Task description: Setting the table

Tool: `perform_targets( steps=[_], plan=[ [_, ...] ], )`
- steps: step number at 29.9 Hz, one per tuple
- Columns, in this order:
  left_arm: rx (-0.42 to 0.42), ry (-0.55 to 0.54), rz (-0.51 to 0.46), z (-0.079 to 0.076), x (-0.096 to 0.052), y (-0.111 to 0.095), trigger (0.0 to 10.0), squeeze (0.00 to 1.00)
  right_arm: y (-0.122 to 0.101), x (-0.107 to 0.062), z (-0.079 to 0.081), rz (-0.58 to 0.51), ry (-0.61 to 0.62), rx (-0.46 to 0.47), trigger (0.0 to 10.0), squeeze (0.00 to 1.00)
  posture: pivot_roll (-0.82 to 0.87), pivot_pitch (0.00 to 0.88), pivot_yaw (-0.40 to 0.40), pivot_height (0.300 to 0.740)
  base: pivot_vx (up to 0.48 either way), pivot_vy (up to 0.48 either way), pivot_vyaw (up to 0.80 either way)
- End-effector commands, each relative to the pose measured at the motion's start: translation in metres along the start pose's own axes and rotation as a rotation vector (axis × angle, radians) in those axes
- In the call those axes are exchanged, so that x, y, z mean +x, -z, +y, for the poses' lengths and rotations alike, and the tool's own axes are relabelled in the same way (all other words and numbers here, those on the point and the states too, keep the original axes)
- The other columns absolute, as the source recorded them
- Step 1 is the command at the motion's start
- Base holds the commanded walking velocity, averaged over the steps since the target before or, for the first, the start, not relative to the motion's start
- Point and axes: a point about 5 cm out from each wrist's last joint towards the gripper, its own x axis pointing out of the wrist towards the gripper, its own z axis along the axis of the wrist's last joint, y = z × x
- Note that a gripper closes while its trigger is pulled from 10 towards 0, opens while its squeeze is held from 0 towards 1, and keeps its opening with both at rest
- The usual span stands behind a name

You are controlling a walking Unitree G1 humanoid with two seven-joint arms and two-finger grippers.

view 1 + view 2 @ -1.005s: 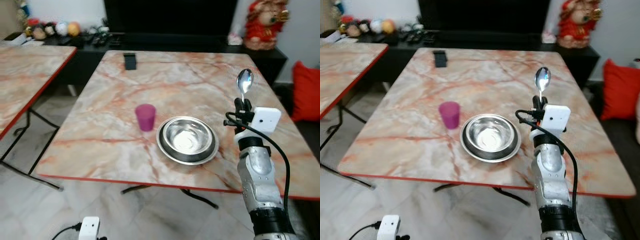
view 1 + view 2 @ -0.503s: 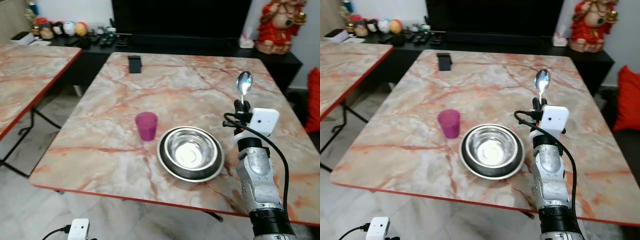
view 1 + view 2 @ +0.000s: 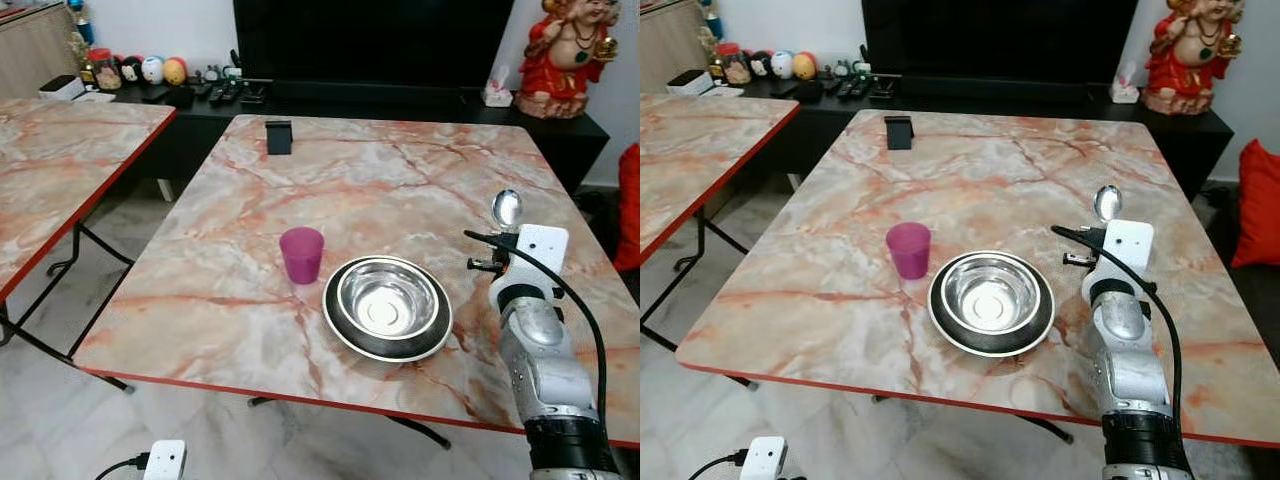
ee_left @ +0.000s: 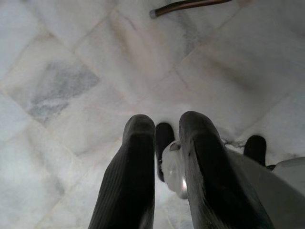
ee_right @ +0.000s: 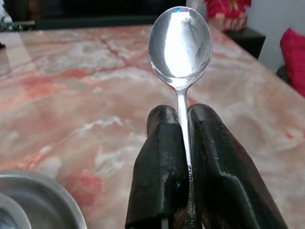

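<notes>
At 3 o'clock of steel bowl (image 3: 387,306): right claw (image 5: 182,143) clamped on spoon (image 5: 180,43), bowl end up, above bench (image 3: 400,190). Pink cup (image 3: 301,254) at bowl's 10 o'clock. Left claw (image 4: 164,138) nearly together, idle over floor.

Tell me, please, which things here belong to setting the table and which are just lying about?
Belong to the job:
- spoon, clamped in the right gripper
- steel bowl
- purple cup
- marble table

Just lying about:
- small black object at the table's far edge
- red figurine
- red cushion
- second table
</notes>
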Motion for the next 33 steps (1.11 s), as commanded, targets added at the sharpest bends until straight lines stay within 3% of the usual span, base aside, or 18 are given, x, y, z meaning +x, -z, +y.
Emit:
perform_targets(
  steps=[1,5,10,16,25,33],
  plan=[
    [0.006,-0.002,0.011,0.000,0.000,0.000,10.0,0.00,0.002,-0.004,0.004,0.037,-0.035,0.003,10.0,0.00,-0.02,0.000,0.000,0.740,0.000,0.000,0.00],
    [0.007,0.003,-0.005,-0.007,0.004,-0.010,10.0,0.00,0.019,-0.013,0.010,0.136,-0.083,0.015,10.0,0.00,-0.01,0.000,0.000,0.740,0.000,0.000,0.00],
    [0.008,0.010,-0.010,-0.015,0.006,-0.013,10.0,0.00,0.029,-0.019,0.004,0.187,-0.065,0.018,10.0,0.00,-0.02,0.000,0.002,0.740,0.000,0.000,0.00],
    [0.005,0.002,-0.004,-0.005,0.004,-0.009,10.0,0.00,0.032,-0.022,-0.007,0.211,-0.012,-0.005,10.0,0.00,-0.02,0.000,0.001,0.740,0.000,0.000,0.00],
    [0.010,0.004,-0.004,-0.004,0.003,-0.009,10.0,0.00,0.050,-0.024,0.003,0.267,-0.060,-0.010,10.0,0.00,-0.01,0.000,-0.003,0.740,0.000,0.000,0.00],
    [0.008,0.003,-0.005,-0.003,0.003,-0.010,10.0,0.00,0.061,-0.026,-0.001,0.295,-0.033,-0.022,10.0,0.00,-0.01,0.000,0.001,0.740,0.000,0.000,0.00]
  ],
)
